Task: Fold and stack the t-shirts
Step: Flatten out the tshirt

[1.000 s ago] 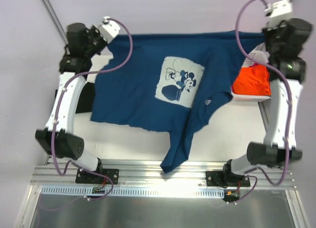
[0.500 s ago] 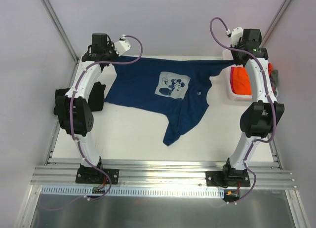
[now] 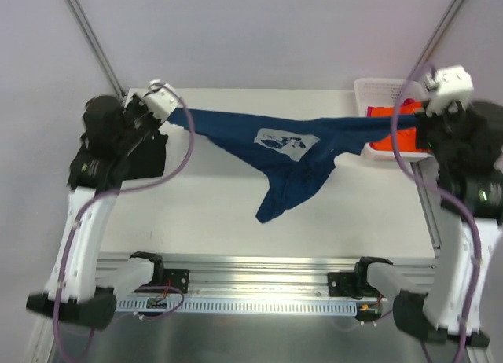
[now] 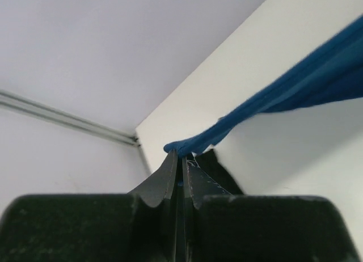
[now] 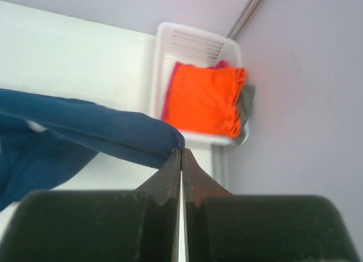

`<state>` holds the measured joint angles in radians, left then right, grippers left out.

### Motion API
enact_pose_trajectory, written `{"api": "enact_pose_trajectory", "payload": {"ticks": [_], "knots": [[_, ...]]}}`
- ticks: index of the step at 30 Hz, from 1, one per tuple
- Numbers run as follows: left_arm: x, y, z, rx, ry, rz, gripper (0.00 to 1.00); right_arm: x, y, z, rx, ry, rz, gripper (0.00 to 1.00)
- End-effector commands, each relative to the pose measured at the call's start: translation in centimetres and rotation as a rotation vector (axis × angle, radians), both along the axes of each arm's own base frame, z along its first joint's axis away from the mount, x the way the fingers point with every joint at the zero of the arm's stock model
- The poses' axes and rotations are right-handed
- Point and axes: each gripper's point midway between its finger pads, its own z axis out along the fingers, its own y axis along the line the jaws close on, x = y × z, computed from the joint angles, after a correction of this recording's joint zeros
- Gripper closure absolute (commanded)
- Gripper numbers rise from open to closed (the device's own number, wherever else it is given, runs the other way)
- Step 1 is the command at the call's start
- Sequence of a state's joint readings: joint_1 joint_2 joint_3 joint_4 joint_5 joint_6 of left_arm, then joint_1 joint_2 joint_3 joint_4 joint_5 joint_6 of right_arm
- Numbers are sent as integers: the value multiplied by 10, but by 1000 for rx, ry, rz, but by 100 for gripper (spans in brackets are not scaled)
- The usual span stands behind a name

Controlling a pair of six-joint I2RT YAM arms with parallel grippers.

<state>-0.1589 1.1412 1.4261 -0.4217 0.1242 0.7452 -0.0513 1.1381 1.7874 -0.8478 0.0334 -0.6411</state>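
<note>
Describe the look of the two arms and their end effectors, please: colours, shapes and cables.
Both the left arm and the right arm have white links and bulky black joints, with a purple cable looping along each. A white box sits at each wrist. The left end effector and right end effector are black, with two fingers tapering to thin tips.

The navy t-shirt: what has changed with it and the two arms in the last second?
The navy t-shirt, earlier spread broad with its print facing up, is now a narrow band with one part hanging down. The left gripper and right gripper stay shut on its ends. The white basket and orange t-shirt have not moved.
</note>
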Motion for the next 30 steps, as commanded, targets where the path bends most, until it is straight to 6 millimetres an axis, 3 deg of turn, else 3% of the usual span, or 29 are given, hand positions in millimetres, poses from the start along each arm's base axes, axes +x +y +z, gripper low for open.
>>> {"api": "enact_pose_trajectory", "payload": {"ticks": [1,2,3,4,6,7,9,10,11,12,13,14,15,16,17,18,19,20,21,23,25,26,28,29,30], "knots": [[-97,-23,-42,-278,206,-74,100,-113,38,-62,264,215,39,99],[-118,-26,-51,-315,251,-84,100,-145,41,-65,264,207,50,99],[-154,-32,-63,-345,313,-134,100,-165,42,-70,259,220,45,100],[-172,-35,-74,-351,368,-155,100,-193,33,-85,235,286,-13,99],[-200,-36,-76,-375,399,-167,100,-239,28,-76,158,277,-5,99],[-217,-35,-83,-383,465,-164,100,-249,15,-66,107,241,-56,99],[-231,-34,-65,-393,444,-170,100,-252,-6,-33,35,144,-118,99],[-236,-36,-57,-399,438,-182,100,-262,-31,-3,-24,40,-226,99],[-238,-36,-36,-395,380,-207,100,-259,-42,9,-58,11,-264,99],[-232,-36,-26,-385,359,-210,100,-244,-53,33,-112,-67,-294,100],[-225,-35,-16,-366,323,-211,100,-235,-56,48,-136,-117,-299,100],[-216,-33,11,-356,228,-217,100,-225,-57,61,-151,-164,-300,100],[-199,-32,19,-349,211,-198,100,-209,-56,84,-145,-251,-291,100],[-187,-30,31,-334,166,-194,100,-189,-51,91,-148,-252,-269,100],[-178,-30,55,-324,84,-201,100,-175,-45,100,-133,-274,-243,100],[-156,-32,57,-310,97,-198,100,-159,-37,108,-109,-300,-206,100],[-144,-29,67,-291,73,-180,100,-123,-19,93,-77,-246,-130,100],[-130,-28,68,-286,73,-160,100,-105,-8,88,-53,-235,-87,100],[-105,-29,57,-279,121,-138,100,-82,10,91,-17,-263,-2,100],[-73,-26,31,-246,199,-93,100,-22,30,46,58,-140,55,100],[-58,-29,-3,-238,297,-84,100,16,54,7,166,-28,152,99],[-53,-31,-18,-236,339,-90,100,49,60,-34,222,98,154,100],[-38,-36,-58,-235,430,-88,100,71,72,-71,271,224,187,100],[-30,-38,-77,-233,481,-88,100,92,76,-107,298,330,186,100],[-22,-39,-86,-230,495,-85,100,100,80,-118,314,360,198,99]]}}
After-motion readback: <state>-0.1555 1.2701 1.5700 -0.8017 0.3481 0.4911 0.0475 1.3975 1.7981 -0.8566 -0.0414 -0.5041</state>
